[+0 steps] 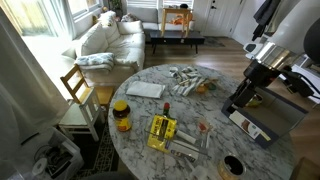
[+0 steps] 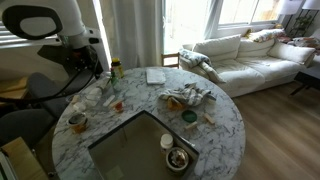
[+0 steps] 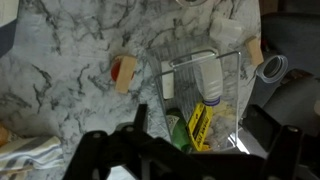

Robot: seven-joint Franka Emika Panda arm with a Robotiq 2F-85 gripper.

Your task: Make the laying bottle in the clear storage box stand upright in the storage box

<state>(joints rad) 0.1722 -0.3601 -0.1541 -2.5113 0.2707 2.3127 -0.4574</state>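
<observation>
Exterior views show a round marble table (image 1: 215, 115) (image 2: 225, 120) near a white sofa (image 1: 105, 40) (image 2: 250, 55).

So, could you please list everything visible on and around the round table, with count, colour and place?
table: one, white-grey marble, middle of both exterior views
clear storage box: one, see-through, centre of wrist view
laying bottle: one, whitish, on its side in the box
yellow packet: one, yellow, mid-table
orange-lidded jar: one, near the table edge
red-capped bottle: one, dark, upright by the packet
white pad: one, far side of the table
cup: one, dark inside, table edge
sofa: one, cream, behind the table
chair: one, wooden, beside the table
fingers: two, black, apart, holding nothing
</observation>
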